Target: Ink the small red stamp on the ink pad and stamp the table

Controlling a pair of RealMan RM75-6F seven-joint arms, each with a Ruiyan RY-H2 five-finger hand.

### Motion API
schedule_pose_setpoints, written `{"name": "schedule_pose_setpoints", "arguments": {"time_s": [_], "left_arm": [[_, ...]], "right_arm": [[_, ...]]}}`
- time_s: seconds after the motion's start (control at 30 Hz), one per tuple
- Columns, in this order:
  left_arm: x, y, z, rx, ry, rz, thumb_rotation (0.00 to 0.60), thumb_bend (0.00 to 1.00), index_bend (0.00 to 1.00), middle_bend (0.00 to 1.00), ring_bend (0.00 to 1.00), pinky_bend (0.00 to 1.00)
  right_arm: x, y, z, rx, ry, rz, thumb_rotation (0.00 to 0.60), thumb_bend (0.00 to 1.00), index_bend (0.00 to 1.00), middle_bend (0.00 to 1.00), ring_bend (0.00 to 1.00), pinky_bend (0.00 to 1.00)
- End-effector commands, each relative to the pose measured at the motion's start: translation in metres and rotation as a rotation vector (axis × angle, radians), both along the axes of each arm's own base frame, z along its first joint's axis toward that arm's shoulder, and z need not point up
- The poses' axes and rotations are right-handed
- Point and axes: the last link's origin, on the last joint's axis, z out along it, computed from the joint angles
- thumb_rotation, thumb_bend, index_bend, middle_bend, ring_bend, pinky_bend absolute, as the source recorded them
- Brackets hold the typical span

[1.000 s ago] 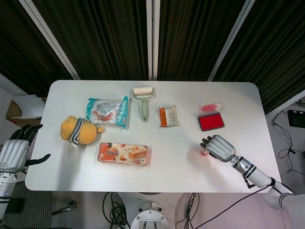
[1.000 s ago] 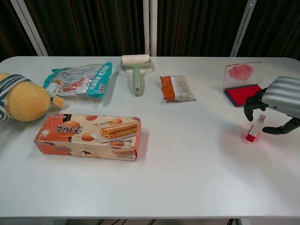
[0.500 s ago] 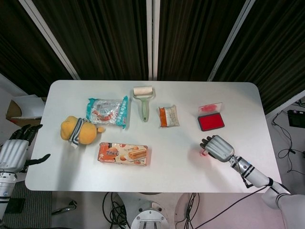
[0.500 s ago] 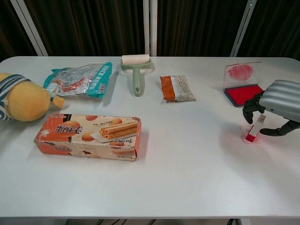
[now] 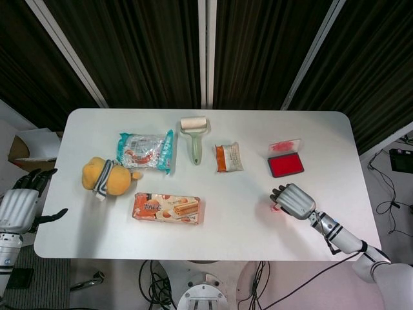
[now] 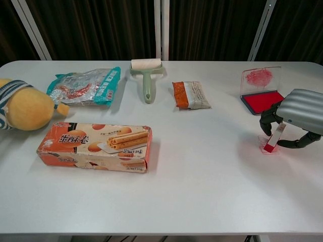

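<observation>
The silver right hand [image 6: 298, 118] is hovering over the small red stamp with the clear base [image 6: 271, 143], fingers curling around it; whether they are gripping it, I cannot tell. The stamp is leaning on the white table [image 6: 202, 171], at six o'clock from the open red ink pad [image 6: 260, 100]. The left hand [image 5: 19, 208] is hanging past the table's nine o'clock edge, fingers spread, holding nothing.

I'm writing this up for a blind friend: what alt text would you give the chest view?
A silver robot right hand reaches over a small red stamp on a white table, its dark fingers around it, just in front of an open red ink pad. Further left lie a snack packet, a lint roller, a biscuit box, a crinkled bag and a yellow plush toy.
</observation>
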Motion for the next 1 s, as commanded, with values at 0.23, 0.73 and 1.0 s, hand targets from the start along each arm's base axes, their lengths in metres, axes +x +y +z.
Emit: {"name": "schedule_pose_setpoints", "arguments": {"time_s": [0.23,0.73,1.0], "left_arm": [[-0.0006,-0.0001,0.0005,0.002,0.0,-0.001,0.465,0.12,0.13,0.19,0.12,0.21],[0.0013,-0.0002,0.0014,0.005,-0.017,-0.019,0.464,0.12,0.13,0.19,0.12,0.21],[0.0011,-0.0003,0.0009,0.0,-0.033,-0.019,0.469,0.12,0.13,0.19,0.12,0.21]], "right_arm": [[0.0001,0.0006,-0.0023,-0.002,-0.004,0.001,0.6,0.21,0.56,0.47,0.51,0.73],[0.0006,0.0005,-0.0045,-0.004,-0.016,-0.005,0.6,0.23,0.61,0.54,0.53,0.74],[0.0022,-0.0016,-0.001,-0.007,-0.044,-0.015,0.6,0.34,0.65,0.57,0.54,0.75]]}}
